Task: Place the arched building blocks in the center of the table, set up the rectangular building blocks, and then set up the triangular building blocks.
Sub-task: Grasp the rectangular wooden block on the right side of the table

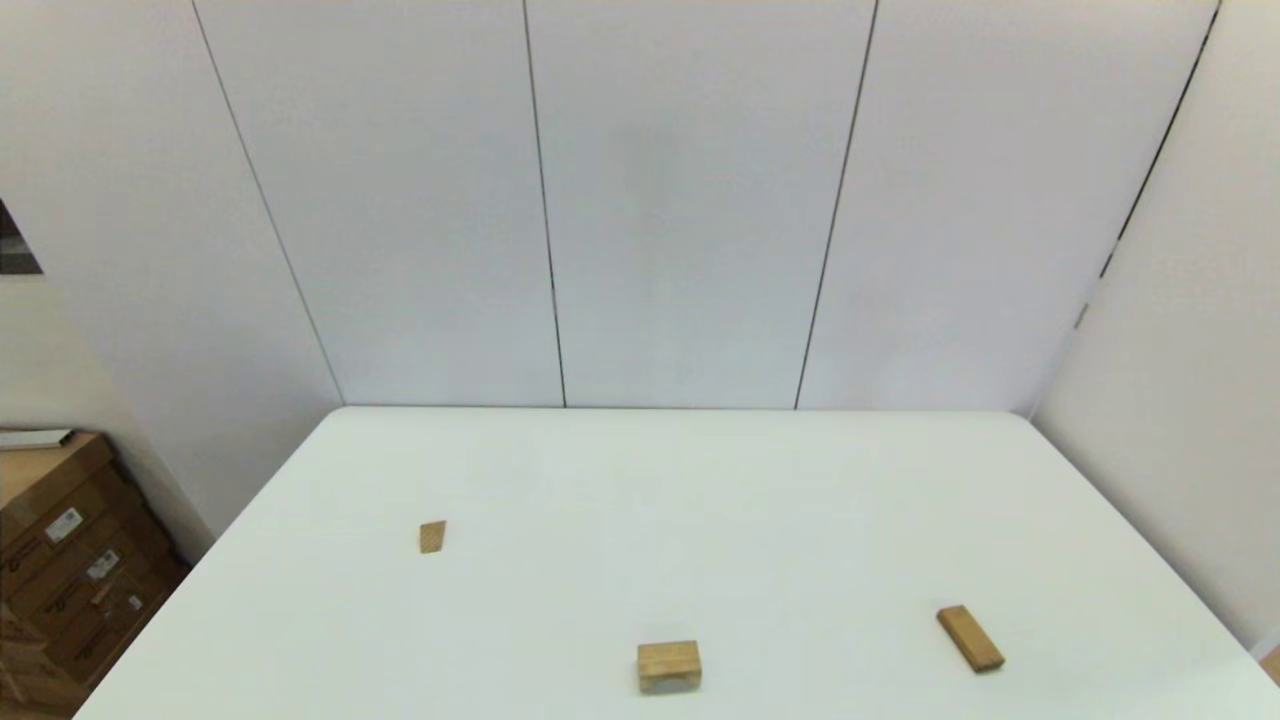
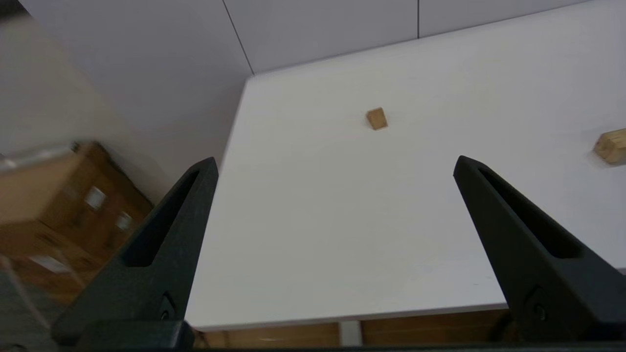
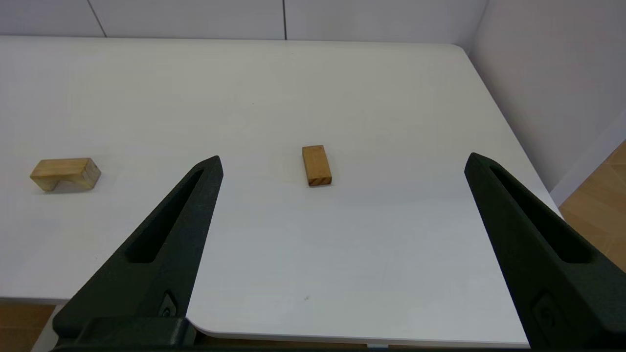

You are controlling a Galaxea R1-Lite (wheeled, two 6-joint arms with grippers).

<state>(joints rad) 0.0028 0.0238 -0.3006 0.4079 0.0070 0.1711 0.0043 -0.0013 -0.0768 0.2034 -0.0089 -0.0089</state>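
Observation:
The arched block point(image 1: 669, 666) lies near the front middle of the white table point(image 1: 700, 500), hollow side down; the right wrist view shows it as well point(image 3: 65, 173), and its end shows in the left wrist view point(image 2: 611, 145). At the front right lies the flat rectangular block point(image 1: 970, 638) point(image 3: 316, 165). The small triangular block point(image 1: 432, 536) point(image 2: 376, 118) rests at the left. Neither arm shows in the head view. My left gripper point(image 2: 335, 164) hangs open off the table's near left edge. My right gripper point(image 3: 342, 161) is open off the near right edge, with the plank ahead between its fingers' lines.
Brown cardboard boxes point(image 1: 60, 560) point(image 2: 58, 205) stand on the floor left of the table. White wall panels point(image 1: 680, 200) close the back and right side. Wooden floor point(image 3: 596, 195) shows past the table's right edge.

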